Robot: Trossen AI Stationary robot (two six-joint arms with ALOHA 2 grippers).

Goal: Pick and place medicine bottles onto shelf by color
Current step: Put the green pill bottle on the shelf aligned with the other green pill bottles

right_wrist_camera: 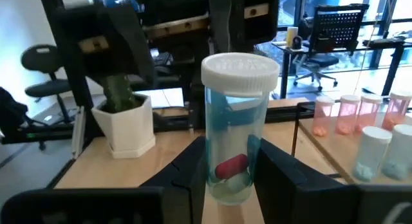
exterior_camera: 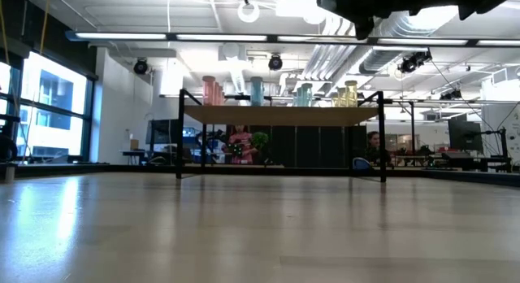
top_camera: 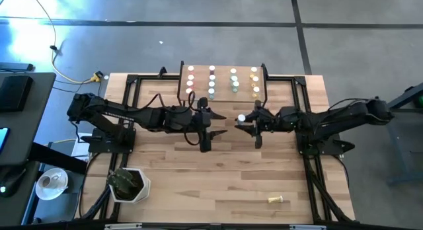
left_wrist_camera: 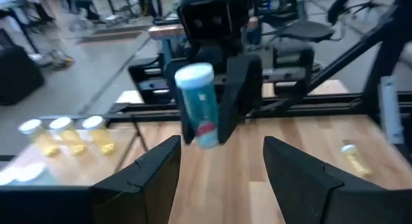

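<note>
Clamped in the right gripper (right_wrist_camera: 233, 166) above mid-table: a clear blue-tinted medicine bottle with white ribbed cap (right_wrist_camera: 237, 127), upright, a red capsule and pale contents at its bottom. No readable label or writing on it. Facing it from close by, the left gripper (left_wrist_camera: 222, 161), fingers apart and empty. Beyond them at the table's far edge, the small light-wood shelf on thin black legs (top_camera: 223, 78), carrying capped bottles in rows of pink, blue, green and yellow. On the tabletop, a white hexagonal plant pot (top_camera: 129, 184) and one yellow bottle lying on its side (top_camera: 278, 200).
</note>
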